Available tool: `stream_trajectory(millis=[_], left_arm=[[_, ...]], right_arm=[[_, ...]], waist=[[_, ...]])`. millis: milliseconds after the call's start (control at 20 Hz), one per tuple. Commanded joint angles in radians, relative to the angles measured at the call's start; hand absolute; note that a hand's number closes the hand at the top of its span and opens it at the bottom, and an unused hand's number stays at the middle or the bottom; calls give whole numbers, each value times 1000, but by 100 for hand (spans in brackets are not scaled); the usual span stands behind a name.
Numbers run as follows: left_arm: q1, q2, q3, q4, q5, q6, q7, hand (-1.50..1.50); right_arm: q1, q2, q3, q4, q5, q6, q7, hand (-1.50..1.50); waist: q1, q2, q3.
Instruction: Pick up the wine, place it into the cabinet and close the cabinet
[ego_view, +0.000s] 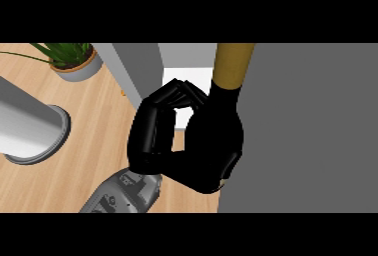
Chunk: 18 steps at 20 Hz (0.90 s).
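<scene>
The wine bottle (225, 115) is gripped in the curled left hand (151, 135) beside the grey cabinet (310, 125), while a potted plant (74, 60) and grey cylinder (26, 122) are seen on the wooden tabletop (96, 125) left of the hand.

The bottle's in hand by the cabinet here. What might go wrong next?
The wine bottle lies right against the large grey panel, so it may knock it going in. Only the fingertips of the robot hand seem to meet the bottle, a gap showing behind them, so it might slip. The white cabinet opening looks narrow for both.
</scene>
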Motion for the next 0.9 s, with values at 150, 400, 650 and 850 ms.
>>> stream_trajectory(millis=[150,400,650,850], left_arm=[[-106,-1,-16,144,18,82,-60,150],[-151,-1,1,248,72,99,-129,150],[-72,-1,-17,259,155,92,-233,150],[-81,-1,-17,349,228,99,-338,150]], right_arm=[[3,-41,-100,-118,-175,10,76,-150],[93,16,29,-159,-45,14,33,-150],[62,-38,-84,-140,-159,41,41,-150],[2,16,33,-133,-22,-21,62,-150]], waist=[[-5,1,0],[-10,1,0],[-7,1,0],[-8,3,-1]])
